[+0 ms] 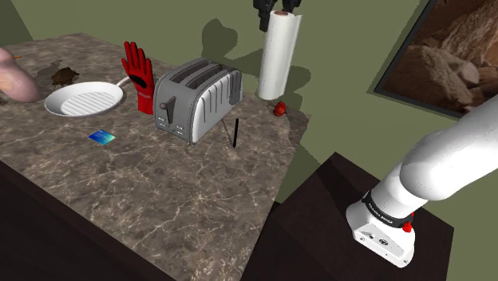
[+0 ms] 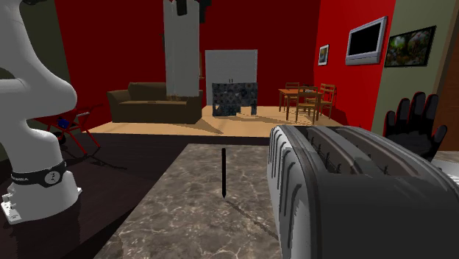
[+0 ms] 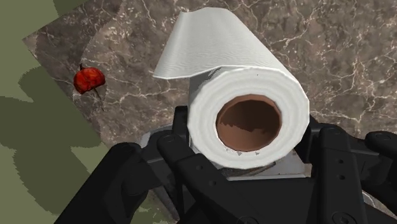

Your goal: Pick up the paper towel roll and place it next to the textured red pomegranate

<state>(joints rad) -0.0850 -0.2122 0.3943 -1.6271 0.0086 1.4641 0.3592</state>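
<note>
My tool pinches the top end of the white paper towel roll, which hangs upright, lifted clear of the marbled desk near its corner. Under the roll's lower end, the small red pomegranate lies on the desk. Farther off come a black pen, a grey toaster, a red glove and a white pan.

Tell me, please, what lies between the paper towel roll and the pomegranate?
Nothing does: in the wrist view, bare marbled countertop runs between the paper towel roll and the pomegranate.
</note>
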